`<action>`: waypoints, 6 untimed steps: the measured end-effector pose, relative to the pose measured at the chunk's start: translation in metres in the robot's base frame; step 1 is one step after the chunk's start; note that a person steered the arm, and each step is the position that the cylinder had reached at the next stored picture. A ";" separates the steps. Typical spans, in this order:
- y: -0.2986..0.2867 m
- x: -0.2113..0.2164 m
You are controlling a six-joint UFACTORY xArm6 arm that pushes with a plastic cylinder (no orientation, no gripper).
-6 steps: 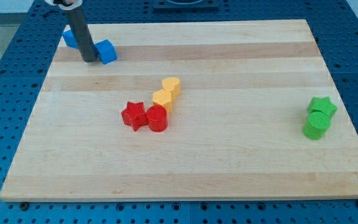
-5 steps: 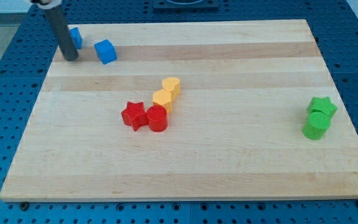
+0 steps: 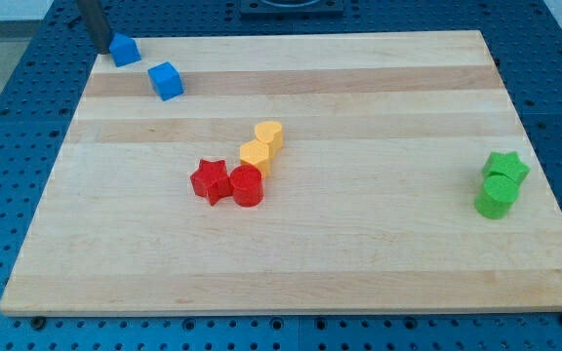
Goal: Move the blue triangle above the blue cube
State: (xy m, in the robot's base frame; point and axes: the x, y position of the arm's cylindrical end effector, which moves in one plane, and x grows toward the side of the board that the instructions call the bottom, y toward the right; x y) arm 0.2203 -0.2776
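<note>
Sitting at the view's top-left corner, my tip (image 3: pixel 100 45) is the bare rod end effector, holding nothing, just left of the blue triangle (image 3: pixel 123 49) | triangle lies up-left of the blue cube (image 3: pixel 166 80), apart | likely placed for a rightward nudge along the surface (image 3: pixel 359 253).

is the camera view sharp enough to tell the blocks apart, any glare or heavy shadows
Camera view: evenly lit and in focus; the wooden board shows no strong glare. Shadows are faint, short smudges under the red star and green blocks. The blue triangle and blue cube are crisp. My tip, at the view's top-left by the triangle, looks slightly soft.
</note>
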 end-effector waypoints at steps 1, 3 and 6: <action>0.011 0.019; 0.014 0.019; 0.033 0.033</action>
State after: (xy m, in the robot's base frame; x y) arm 0.2536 -0.2445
